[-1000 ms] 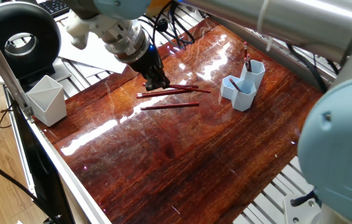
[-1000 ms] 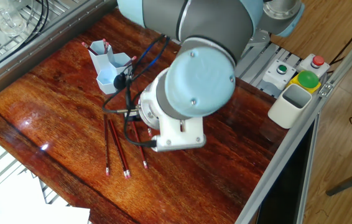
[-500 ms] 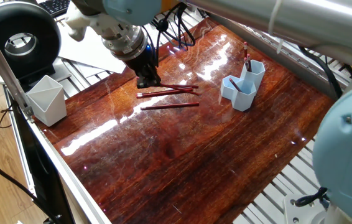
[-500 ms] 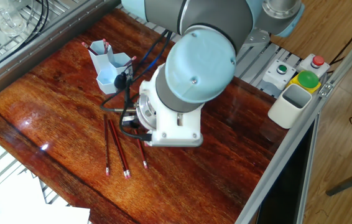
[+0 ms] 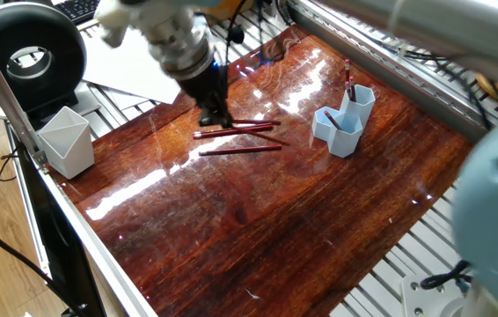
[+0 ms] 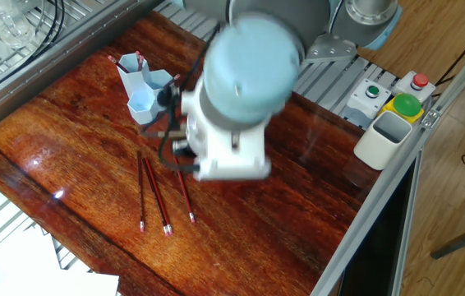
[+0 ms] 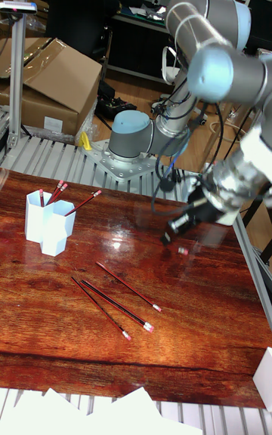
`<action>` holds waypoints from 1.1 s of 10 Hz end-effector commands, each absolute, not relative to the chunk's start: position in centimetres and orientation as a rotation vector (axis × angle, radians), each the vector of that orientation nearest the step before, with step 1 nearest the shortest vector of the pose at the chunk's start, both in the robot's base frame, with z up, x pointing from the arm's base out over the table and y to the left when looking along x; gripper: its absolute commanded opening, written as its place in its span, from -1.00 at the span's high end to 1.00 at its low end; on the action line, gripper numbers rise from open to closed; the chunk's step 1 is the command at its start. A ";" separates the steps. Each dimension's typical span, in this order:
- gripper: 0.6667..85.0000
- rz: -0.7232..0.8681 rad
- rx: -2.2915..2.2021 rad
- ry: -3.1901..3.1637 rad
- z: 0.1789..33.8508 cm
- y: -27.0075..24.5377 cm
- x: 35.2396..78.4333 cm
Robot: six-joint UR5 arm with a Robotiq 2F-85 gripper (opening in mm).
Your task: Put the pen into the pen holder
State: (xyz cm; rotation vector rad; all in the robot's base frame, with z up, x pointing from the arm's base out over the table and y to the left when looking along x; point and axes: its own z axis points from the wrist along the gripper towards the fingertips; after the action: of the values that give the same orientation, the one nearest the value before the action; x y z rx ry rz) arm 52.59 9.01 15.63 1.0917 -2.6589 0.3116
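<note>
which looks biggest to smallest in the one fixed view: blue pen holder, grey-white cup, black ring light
1. black ring light
2. grey-white cup
3. blue pen holder
The cup and holder look close in size, and the cup sits nearer the camera, so that order is unsure.

Arm built of silver-grey tubular links with rounded pale blue joint caps (image 6: 245,70); base joint, also blue-capped, sits on a grey mounting plate (image 7: 132,167) at the far edge of the table. Wrist end carries a white housing (image 6: 228,152), motion-blurred, tapering to a black gripper (image 5: 213,113) with narrow dark fingers. Black cables loop along the links and down to the wrist.
</note>
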 end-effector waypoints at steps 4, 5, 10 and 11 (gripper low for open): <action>0.99 0.278 1.297 -2.615 17.6 6.6 50.0; 0.99 0.228 1.229 -2.663 17.4 7.6 49.7; 0.99 0.471 0.917 -2.888 17.8 5.2 53.2; 0.99 0.397 0.941 -2.924 17.4 6.7 53.6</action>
State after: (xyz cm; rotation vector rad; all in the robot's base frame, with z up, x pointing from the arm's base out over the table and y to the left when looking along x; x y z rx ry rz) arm 52.30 5.49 17.69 0.9793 -2.8271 0.4344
